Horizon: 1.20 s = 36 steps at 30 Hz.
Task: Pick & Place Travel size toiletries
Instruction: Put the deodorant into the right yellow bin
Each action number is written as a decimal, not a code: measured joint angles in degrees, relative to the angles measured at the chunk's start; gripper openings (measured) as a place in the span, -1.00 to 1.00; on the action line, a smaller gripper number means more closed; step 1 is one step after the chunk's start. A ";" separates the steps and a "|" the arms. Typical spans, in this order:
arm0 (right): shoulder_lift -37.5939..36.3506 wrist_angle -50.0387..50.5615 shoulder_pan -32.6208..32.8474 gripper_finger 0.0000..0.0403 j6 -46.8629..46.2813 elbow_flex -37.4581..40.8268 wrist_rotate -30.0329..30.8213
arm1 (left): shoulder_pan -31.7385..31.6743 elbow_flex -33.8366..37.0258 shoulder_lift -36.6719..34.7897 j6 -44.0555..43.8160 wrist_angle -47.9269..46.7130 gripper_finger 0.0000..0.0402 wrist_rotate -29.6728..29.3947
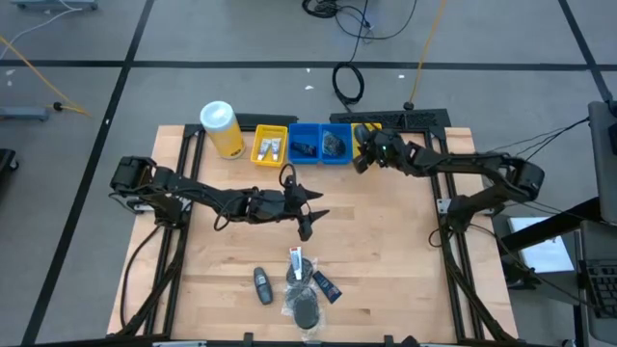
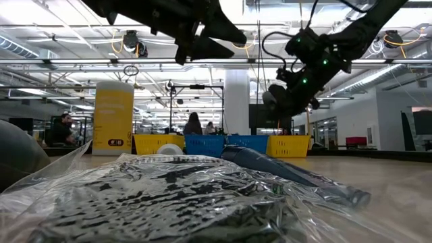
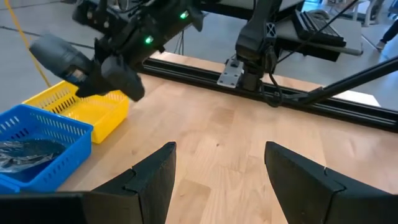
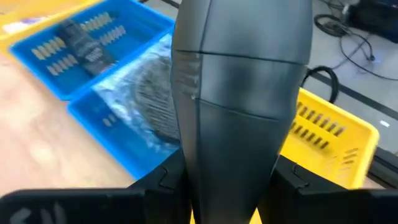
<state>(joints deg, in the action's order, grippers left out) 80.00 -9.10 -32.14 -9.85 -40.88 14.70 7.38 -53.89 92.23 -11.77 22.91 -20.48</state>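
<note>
The right claw is up over the back of the counter, clamped on a dark grey oval bottle that stands between its fingers. It hangs at the yellow bin at the right end of the row, just beside the blue bin with a black puff in clear wrap in it. The next blue bin holds a dark item, and the yellow bin left of that holds small white tubes. A tall yellow canister stands at the row's left end.

The left claw hovers above the middle of the counter with its fingers spread wide and nothing between them.

Near the front edge lie another grey bottle, a white tube, a dark sachet and a wrapped black puff, close together.
</note>
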 joint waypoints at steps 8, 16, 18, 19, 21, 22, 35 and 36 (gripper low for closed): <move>5.25 -3.12 -3.83 -0.42 -1.40 -0.02 -2.99 | -0.35 0.00 -0.02 1.24 1.58 0.21 -0.16; 8.23 -4.00 -6.20 -0.40 -1.49 -0.04 -3.10 | -0.33 0.00 -0.02 1.31 1.87 0.21 -0.14; 8.23 -4.18 -6.21 -0.37 -1.49 -0.04 -3.58 | -0.33 0.00 -0.02 1.31 1.87 0.21 -0.14; 8.23 -4.19 -6.25 -0.35 -1.43 -0.04 -4.38 | -0.33 0.00 -0.02 1.31 1.87 0.21 -0.15; 8.23 -4.41 -6.37 -0.31 -1.38 -0.04 -4.62 | -0.33 0.00 -0.02 1.31 1.84 0.21 -0.15; 8.23 -4.47 -6.39 -0.29 -1.35 -0.04 -4.63 | -0.33 0.00 -0.02 1.31 1.84 0.21 -0.15; 8.23 -4.34 -6.43 -0.15 -1.27 -0.04 -4.42 | -0.33 0.00 -0.02 1.14 1.80 0.21 -0.14; 8.23 -4.34 -6.43 -0.14 -1.27 -0.04 -4.42 | -0.33 0.00 -0.02 1.12 1.80 0.21 -0.14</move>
<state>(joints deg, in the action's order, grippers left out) 88.23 -13.43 -38.57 -11.11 -40.93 10.28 7.05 -53.89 92.20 -10.65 24.71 -20.62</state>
